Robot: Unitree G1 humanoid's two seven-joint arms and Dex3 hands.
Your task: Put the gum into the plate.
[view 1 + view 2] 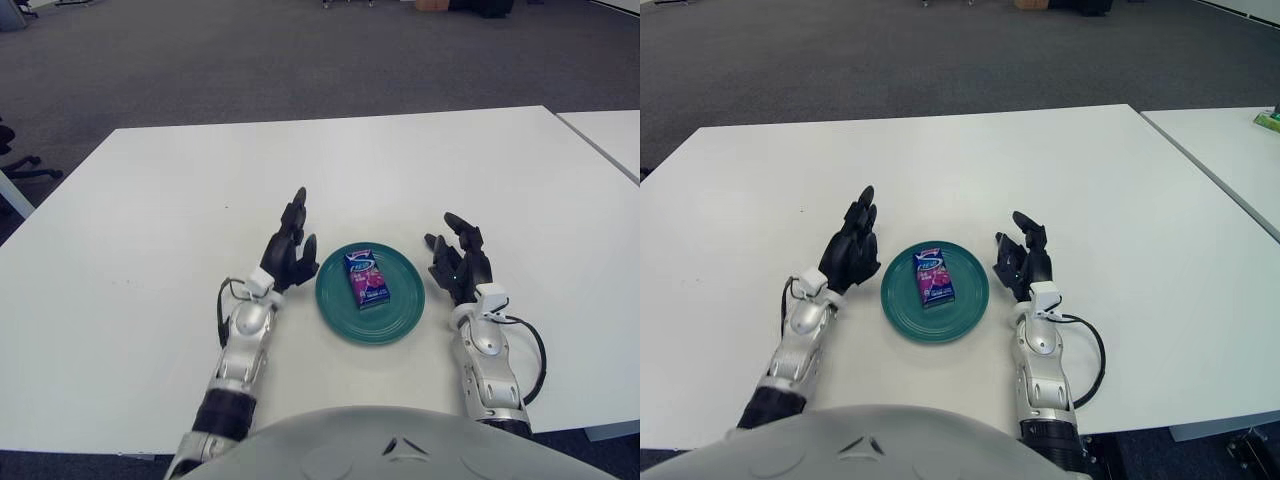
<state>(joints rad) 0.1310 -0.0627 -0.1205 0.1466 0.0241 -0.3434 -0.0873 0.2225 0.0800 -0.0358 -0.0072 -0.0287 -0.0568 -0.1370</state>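
Observation:
A blue and pink gum pack (365, 277) lies flat inside the teal plate (402, 314) on the white table. My left hand (291, 248) is just left of the plate's rim, fingers spread and holding nothing. My right hand (457, 260) is just right of the plate, fingers spread and holding nothing. Neither hand touches the gum. The gum pack also shows in the right eye view (933, 277), with the plate (965, 310) around it.
The white table (150, 220) extends far to the left, right and back. A second white table (610, 135) stands at the right with a narrow gap between. Grey carpet lies beyond.

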